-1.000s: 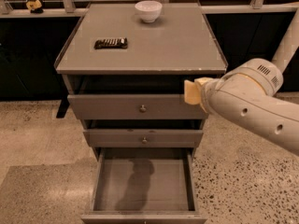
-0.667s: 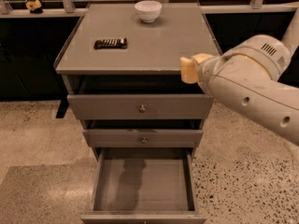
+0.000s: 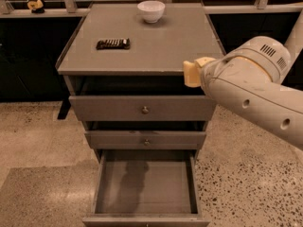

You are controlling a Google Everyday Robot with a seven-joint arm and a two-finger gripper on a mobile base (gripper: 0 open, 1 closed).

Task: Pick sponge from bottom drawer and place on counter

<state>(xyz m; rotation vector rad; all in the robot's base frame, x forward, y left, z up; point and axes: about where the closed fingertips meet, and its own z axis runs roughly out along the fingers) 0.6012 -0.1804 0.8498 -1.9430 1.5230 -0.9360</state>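
The lift out of the bottom drawer looks done: the drawer stands pulled open at 6 o'clock below the cabinet, with only bare grey floor showing. The step in hand is the carry to the table. The sponge hangs in the air at the tip of the arm, just off the table's front right corner, at about 4 o'clock from the table's middle and level with its front edge. The hand is largely hidden behind the arm's last link. Since the sponge juts from it unsupported, I judge it clamped on the sponge. Next the sponge needs raising above the rim and moving toward 10 o'clock, to land on bare top short of the dark bar and the white bowl.
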